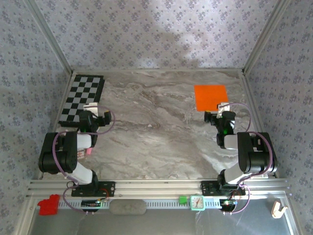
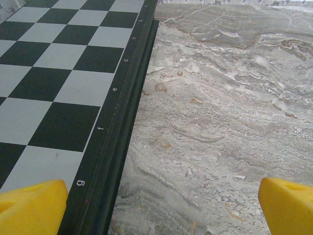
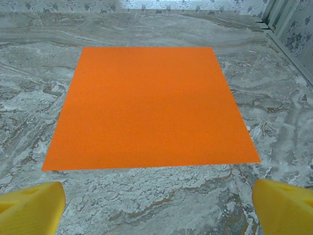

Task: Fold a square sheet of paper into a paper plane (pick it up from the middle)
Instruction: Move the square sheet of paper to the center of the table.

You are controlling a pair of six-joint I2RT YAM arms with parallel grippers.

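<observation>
The square sheet of paper [image 1: 211, 97], bright orange and unfolded, lies flat on the marble table at the back right. It spreads wide in the right wrist view [image 3: 151, 107], its near edge just ahead of my yellow fingertips [image 3: 32, 208]. My right gripper [image 1: 220, 109] [image 3: 159, 210] hovers at that near edge, open, nothing between its jaws. My left gripper [image 1: 93, 110] [image 2: 164, 208] is open over bare marble beside the checkerboard's right border, holding nothing.
A black-and-white checkerboard [image 1: 83, 98] [image 2: 58, 73] lies at the back left. Patterned walls and metal posts [image 1: 257, 46] enclose the table. On the front rail sit a red block [image 1: 48, 204], a green piece [image 1: 183, 199] and a small clock [image 1: 197, 202].
</observation>
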